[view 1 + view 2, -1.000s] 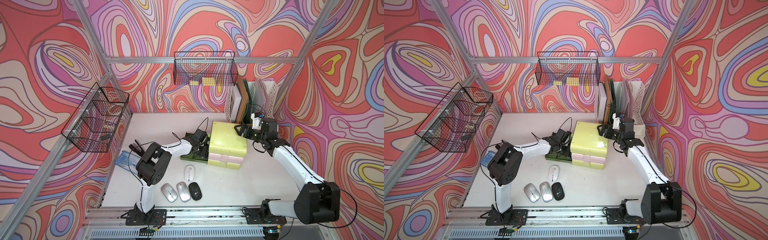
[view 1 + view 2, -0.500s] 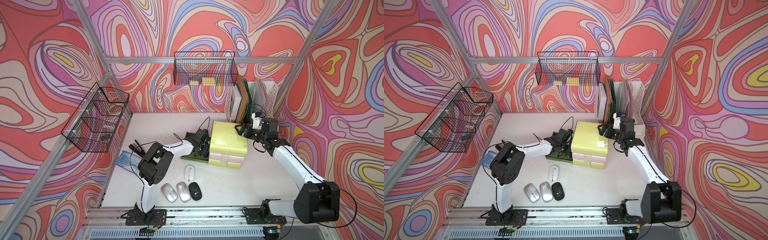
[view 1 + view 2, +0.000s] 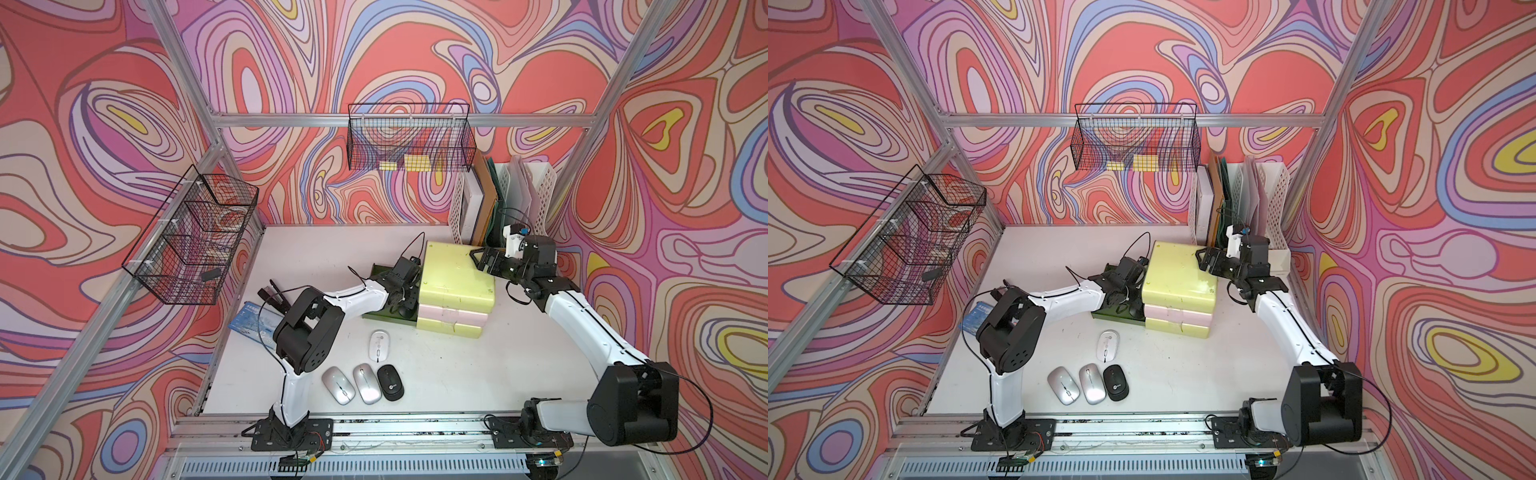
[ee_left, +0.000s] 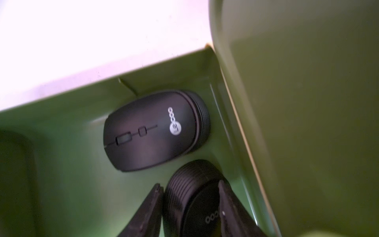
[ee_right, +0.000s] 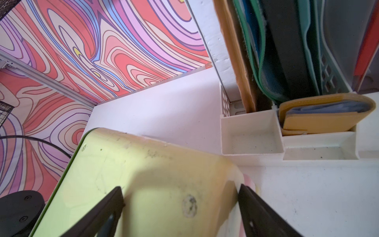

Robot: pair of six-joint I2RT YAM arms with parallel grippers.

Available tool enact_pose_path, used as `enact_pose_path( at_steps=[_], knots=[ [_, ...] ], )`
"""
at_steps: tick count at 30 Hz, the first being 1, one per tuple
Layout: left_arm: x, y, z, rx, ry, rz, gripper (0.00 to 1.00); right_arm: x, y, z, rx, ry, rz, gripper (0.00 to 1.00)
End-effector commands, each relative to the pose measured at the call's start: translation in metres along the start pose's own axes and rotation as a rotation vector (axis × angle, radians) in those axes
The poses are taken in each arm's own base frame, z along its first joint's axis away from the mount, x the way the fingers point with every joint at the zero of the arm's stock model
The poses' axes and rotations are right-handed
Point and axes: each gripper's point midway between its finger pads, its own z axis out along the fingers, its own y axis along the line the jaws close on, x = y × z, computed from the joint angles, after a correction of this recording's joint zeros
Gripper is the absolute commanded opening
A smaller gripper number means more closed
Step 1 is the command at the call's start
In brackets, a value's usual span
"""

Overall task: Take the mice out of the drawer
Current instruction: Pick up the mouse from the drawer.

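Drawer point(image 4: 71, 164): gripped black mouse point(image 4: 190, 205), lettering point(image 4: 211, 218) unreadable.

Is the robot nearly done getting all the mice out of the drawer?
Past halfway. Done: a white mouse, two silver mice and one black mouse lie on the table. In hand: the left hand straddles a second black mouse in the green drawer. Left: a third black mouse beside it.

I see the drawer unit point(image 3: 457, 278) from high in front in both top views; wrist cameras crowd it.
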Motion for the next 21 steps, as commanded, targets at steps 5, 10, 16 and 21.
enact_pose_path(
  at_steps=[5, 10, 16, 21],
  knots=[
    [0.046, -0.002, 0.022, -0.025, 0.176, 0.044, 0.65, 0.106, -0.041, 0.009, 0.140, 0.348, 0.081, 0.91],
    [0.057, -0.002, 0.034, -0.032, 0.224, 0.040, 0.67, 0.105, -0.042, 0.009, 0.145, 0.347, 0.081, 0.91],
    [0.075, 0.003, 0.032, -0.045, 0.273, 0.035, 0.65, 0.106, -0.042, 0.010, 0.144, 0.350, 0.083, 0.91],
    [0.078, 0.003, 0.025, -0.031, 0.261, 0.018, 0.41, 0.106, -0.042, 0.010, 0.144, 0.349, 0.082, 0.91]
  ],
)
